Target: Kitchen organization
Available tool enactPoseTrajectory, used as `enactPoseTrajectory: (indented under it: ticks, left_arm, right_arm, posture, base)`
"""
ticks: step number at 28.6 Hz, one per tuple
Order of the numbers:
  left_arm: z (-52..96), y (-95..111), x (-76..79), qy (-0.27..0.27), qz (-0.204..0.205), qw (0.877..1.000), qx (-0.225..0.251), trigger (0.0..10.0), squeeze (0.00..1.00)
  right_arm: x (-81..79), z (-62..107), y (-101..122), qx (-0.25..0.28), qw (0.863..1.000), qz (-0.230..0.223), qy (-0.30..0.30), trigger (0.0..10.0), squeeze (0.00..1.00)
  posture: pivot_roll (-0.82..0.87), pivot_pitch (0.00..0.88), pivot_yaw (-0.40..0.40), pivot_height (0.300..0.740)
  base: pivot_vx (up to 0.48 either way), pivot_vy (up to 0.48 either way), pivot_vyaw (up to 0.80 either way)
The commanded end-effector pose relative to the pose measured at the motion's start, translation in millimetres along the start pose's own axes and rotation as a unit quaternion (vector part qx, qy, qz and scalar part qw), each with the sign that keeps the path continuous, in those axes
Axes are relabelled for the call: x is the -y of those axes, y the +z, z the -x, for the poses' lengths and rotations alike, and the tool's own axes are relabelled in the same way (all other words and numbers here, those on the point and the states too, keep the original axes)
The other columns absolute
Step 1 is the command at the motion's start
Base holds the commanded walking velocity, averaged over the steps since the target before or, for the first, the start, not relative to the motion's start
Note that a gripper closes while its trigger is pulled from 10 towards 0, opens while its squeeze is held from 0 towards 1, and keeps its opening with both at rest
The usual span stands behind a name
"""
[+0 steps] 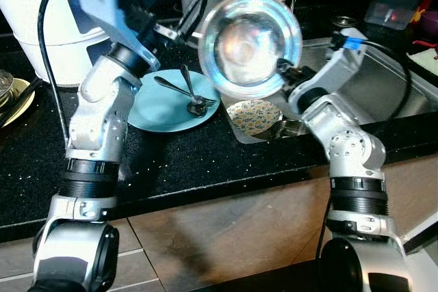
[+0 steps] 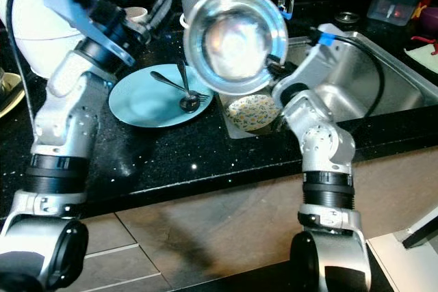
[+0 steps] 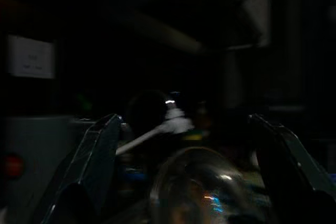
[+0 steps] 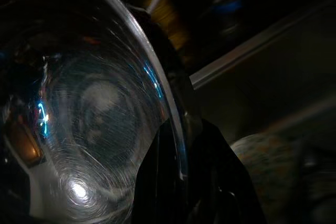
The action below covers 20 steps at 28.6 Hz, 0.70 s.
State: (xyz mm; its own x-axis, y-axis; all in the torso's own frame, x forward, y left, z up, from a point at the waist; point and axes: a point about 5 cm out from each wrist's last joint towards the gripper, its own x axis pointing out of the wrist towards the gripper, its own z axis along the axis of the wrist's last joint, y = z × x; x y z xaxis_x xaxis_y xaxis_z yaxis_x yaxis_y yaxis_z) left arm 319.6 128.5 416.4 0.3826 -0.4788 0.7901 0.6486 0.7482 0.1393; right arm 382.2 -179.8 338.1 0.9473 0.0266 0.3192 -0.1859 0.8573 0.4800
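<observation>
The right end effector (image 1: 286, 68) is clamping the steel bowl (image 1: 249, 44) by its rim, best kept steady, while the left end effector (image 1: 171, 8) is waiting open.

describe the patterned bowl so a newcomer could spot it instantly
Start at the steel sink set in the black countertop. At its near left corner, beside the blue plate, sits the patterned bowl: cream inside, speckled with small yellow and blue marks.

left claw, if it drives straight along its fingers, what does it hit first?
Probably the wall behind the counter or something in front of it, not the steel bowl held up by the right claw. The left claw is open and points up and over the bowl; in the left wrist view the bowl's rim sits low between the fingers. Depth is unclear, but it should pass above the bowl.
</observation>
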Motion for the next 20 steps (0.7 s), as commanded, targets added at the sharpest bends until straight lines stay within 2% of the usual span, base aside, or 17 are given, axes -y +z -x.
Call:
enactPoseTrajectory:
  ticks: [1,3,5,6,7,8,9,10,12,13,14,15,16,18,19,20]
  left_arm:
    - [2.5,0.1,7.5,-0.028,0.023,0.999,-0.003,10.0,0.0]
    - [3.5,-1.7,5.0,-0.021,0.016,1.0,-0.011,10.0,0.0]
    - [5.6,-4.3,-4.9,0.012,0.0,1.0,-0.022,10.0,0.0]
    - [7.9,-7.0,-13.2,0.041,-0.018,0.998,-0.038,10.0,0.0]
    - [10.9,-11.6,-21.6,0.07,-0.052,0.994,-0.065,10.0,0.0]
    - [16.3,-19.5,-29.6,0.094,-0.09,0.985,-0.11,10.0,0.0]
    - [16.3,-19.5,-29.6,0.094,-0.09,0.985,-0.11,10.0,0.0]
    - [23.2,-28.1,-35.3,0.108,-0.121,0.974,-0.158,10.0,0.0]
    - [33.8,-43.4,-38.0,0.108,-0.154,0.954,-0.232,10.0,0.0]
    - [36.1,-51.2,-33.8,0.091,-0.17,0.948,-0.251,10.0,0.0]
    - [37.0,-57.0,-29.5,0.077,-0.189,0.942,-0.265,10.0,0.0]
    - [37.0,-57.0,-29.5,0.077,-0.189,0.942,-0.265,10.0,0.0]
    - [37.0,-61.4,-24.8,0.061,-0.203,0.938,-0.273,10.0,0.0]
    - [34.9,-71.1,-11.1,0.013,-0.188,0.94,-0.284,10.0,0.0]
    - [34.9,-71.1,-11.1,0.013,-0.188,0.94,-0.284,10.0,0.0]
    - [34.2,-73.7,-6.1,-0.006,-0.181,0.941,-0.287,10.0,0.0]
  right_arm:
    - [5.2,-2.8,20.2,0.052,0.998,-0.006,-0.02,0.0,0.0]
    - [13.0,-3.9,27.8,0.071,0.997,-0.006,-0.035,0.0,0.0]
    - [22.8,-4.7,37.9,0.092,0.994,0.001,-0.05,0.0,0.0]
    - [27.8,-4.8,42.7,0.103,0.993,0.02,-0.059,0.0,0.0]
    - [31.1,-5.0,46.2,0.11,0.991,0.046,-0.06,0.0,0.0]
    - [33.6,-5.6,47.7,0.114,0.988,0.086,-0.06,0.0,0.0]
    - [33.6,-5.6,47.7,0.114,0.988,0.086,-0.06,0.0,0.0]
    - [33.0,-7.7,45.9,0.113,0.983,0.135,-0.048,0.0,0.0]
    - [29.6,-11.7,37.9,0.098,0.973,0.21,-0.02,0.4,0.0]
    - [27.5,-14.3,31.2,0.084,0.966,0.243,-0.007,7.0,0.0]
    - [25.9,-16.5,26.3,0.076,0.96,0.27,0.003,7.9,0.0]
    - [25.9,-16.5,26.3,0.076,0.96,0.27,0.003,7.9,0.0]
    - [24.1,-18.4,22.1,0.068,0.953,0.295,0.012,9.8,0.0]
    - [19.2,-22.8,13.3,0.054,0.932,0.356,0.033,10.0,0.0]
    - [19.2,-22.8,13.3,0.054,0.932,0.356,0.033,10.0,0.0]
    - [17.5,-23.9,11.1,0.051,0.926,0.373,0.039,10.0,0.0]
  posture:
    - [0.01,0.159,0.022,0.74]
    - [0.01,0.156,0.019,0.74]
    - [0.01,0.156,0.019,0.74]
    - [0.01,0.156,0.019,0.74]
    - [0.01,0.16,0.016,0.74]
    - [0.01,0.16,0.016,0.74]
    - [0.01,0.16,0.016,0.74]
    - [0.01,0.166,0.019,0.74]
    - [0.01,0.168,0.021,0.74]
    - [0.01,0.168,0.021,0.74]
    - [0.01,0.176,0.022,0.74]
    - [0.01,0.176,0.022,0.74]
    - [0.01,0.179,0.022,0.74]
    - [0.01,0.179,0.022,0.74]
    - [0.01,0.179,0.022,0.74]
    - [0.02,0.192,0.017,0.74]
  base:
    - [0.0,0.0,0.0]
    - [0.0,0.0,0.0]
    - [0.0,0.0,0.0]
    - [0.0,0.0,0.0]
    - [0.0,0.0,0.0]
    - [0.0,0.0,0.0]
    - [0.0,0.0,0.0]
    - [0.0,0.0,0.0]
    - [0.0,0.0,0.0]
    - [0.0,0.0,0.0]
    - [0.0,0.0,0.0]
    - [0.0,0.0,0.0]
    - [0.0,0.0,0.0]
    - [0.0,0.0,0.0]
    - [0.0,0.0,0.0]
    - [0.0,0.0,0.0]
